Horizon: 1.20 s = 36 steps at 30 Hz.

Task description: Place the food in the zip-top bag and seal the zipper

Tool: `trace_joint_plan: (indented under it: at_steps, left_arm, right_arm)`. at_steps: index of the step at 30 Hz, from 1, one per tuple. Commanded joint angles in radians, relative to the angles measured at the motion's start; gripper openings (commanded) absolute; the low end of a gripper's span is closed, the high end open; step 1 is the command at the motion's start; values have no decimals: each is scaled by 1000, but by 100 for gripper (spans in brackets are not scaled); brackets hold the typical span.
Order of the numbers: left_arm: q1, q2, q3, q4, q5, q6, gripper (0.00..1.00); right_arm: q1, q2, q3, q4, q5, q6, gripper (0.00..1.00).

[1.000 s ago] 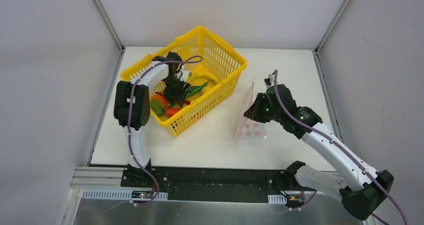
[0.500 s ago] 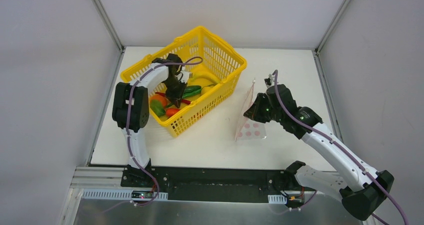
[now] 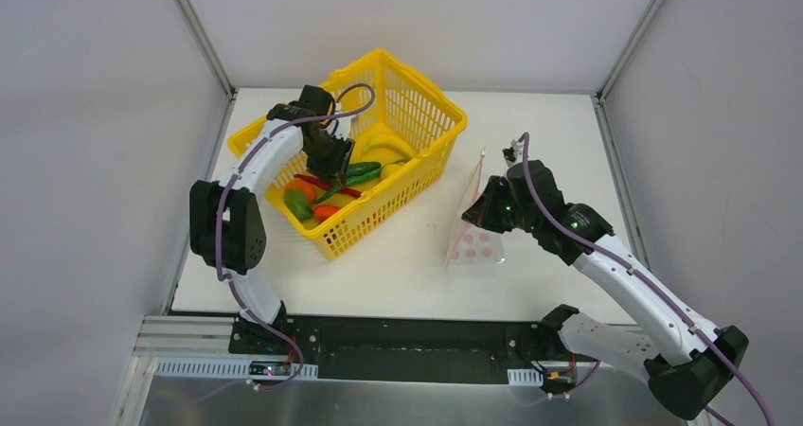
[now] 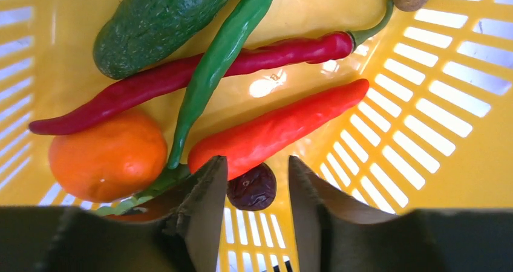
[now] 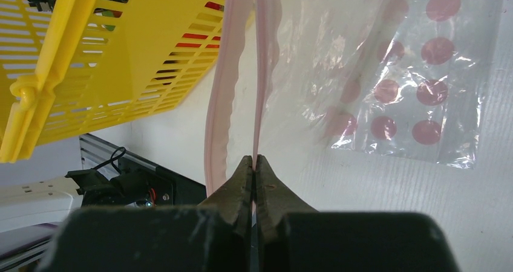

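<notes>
Since a moment ago the left arm has swung its elbow out toward the table's left edge, and the left end effector (image 3: 339,168) has drawn back a little toward the far left corner. The right arm and the bag look unmoved. The left fingers are spread with nothing between them, hanging over the food (image 3: 322,194) in the yellow basket (image 3: 431,114). Below them lie a long green pepper (image 4: 212,72) across a red chili (image 4: 181,78), an orange fruit (image 4: 109,154) and a small dark brown piece (image 4: 251,187). The right end effector (image 5: 254,163) is pressed together, pinching one strip of the zipper (image 5: 260,72). It holds the zip-top bag (image 3: 473,227) up on edge right of the table's middle, with the bag's lower end on the surface and its mouth parted. The white table (image 3: 559,133) stands between plain pale walls (image 3: 104,114) with metal posts (image 3: 194,28) at the far corners.
</notes>
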Motion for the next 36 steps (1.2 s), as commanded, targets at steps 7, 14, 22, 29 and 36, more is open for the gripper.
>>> trace_joint_plan:
  at_steps: [7, 14, 22, 29, 36]
  left_arm:
    - [-8, 171, 23, 6, -59, 25, 53]
    - [-7, 236, 0, 36, -63, 12, 56]
    - [-8, 208, -36, 18, -46, 16, 21]
    - [-8, 91, -56, 11, -34, 22, 0]
    - [-8, 15, -46, 5, -36, 24, 0]
  right_arm:
    - [-4, -8, -1, 45, -18, 13, 0]
    - [-4, -16, -11, 45, -8, 9, 1]
    - [-4, -6, -6, 52, -18, 5, 1]
    - [-4, -14, -9, 51, -16, 5, 1]
    - [-4, -24, -8, 48, -10, 7, 1]
